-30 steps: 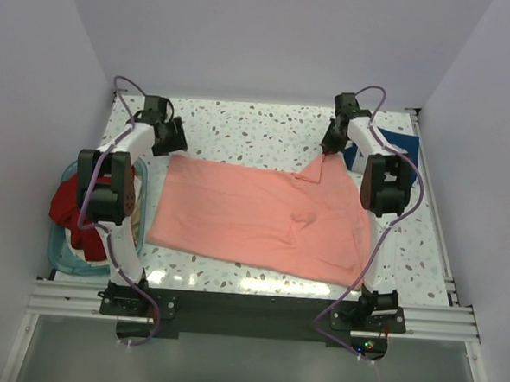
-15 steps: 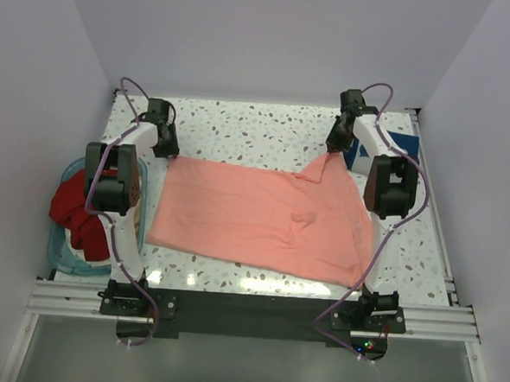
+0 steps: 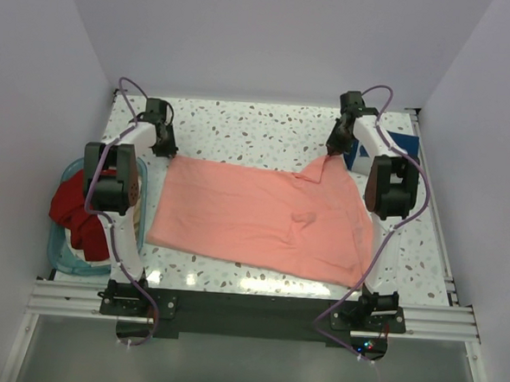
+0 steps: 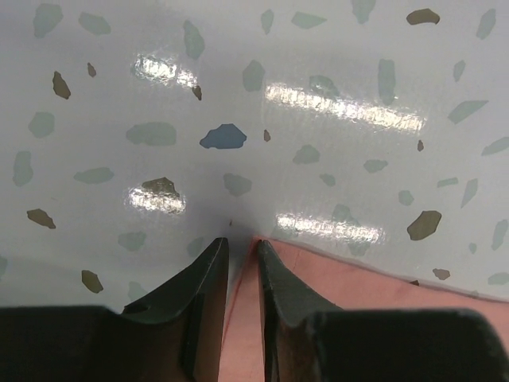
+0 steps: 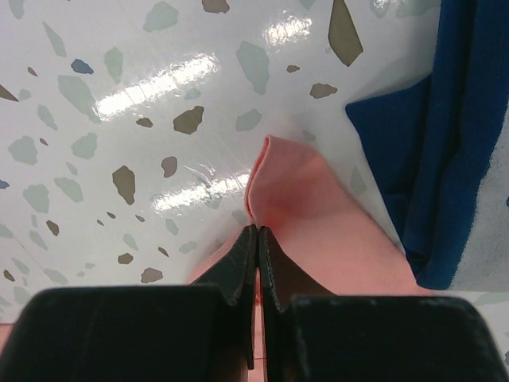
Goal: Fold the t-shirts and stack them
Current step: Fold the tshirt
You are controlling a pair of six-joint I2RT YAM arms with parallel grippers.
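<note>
Salmon-pink t-shirt (image 3: 262, 217) lies spread flat mid-bench (image 3: 259, 126); the right end effector (image 5: 256, 231) is clenched on its far-right corner, tenting that bit up just beside the navy t-shirt (image 5: 445, 143). Left end effector (image 4: 242, 247) sits at the far-left corner, jaws a thin slit apart with pink cloth at the tips, can't tell if it's pinched. Likely both far corners are taken to draw the far edge nearward for a first fold; dark red t-shirt (image 3: 68, 210) sits in the teal basket (image 3: 56, 252), far left.

No legible text or labels anywhere.
</note>
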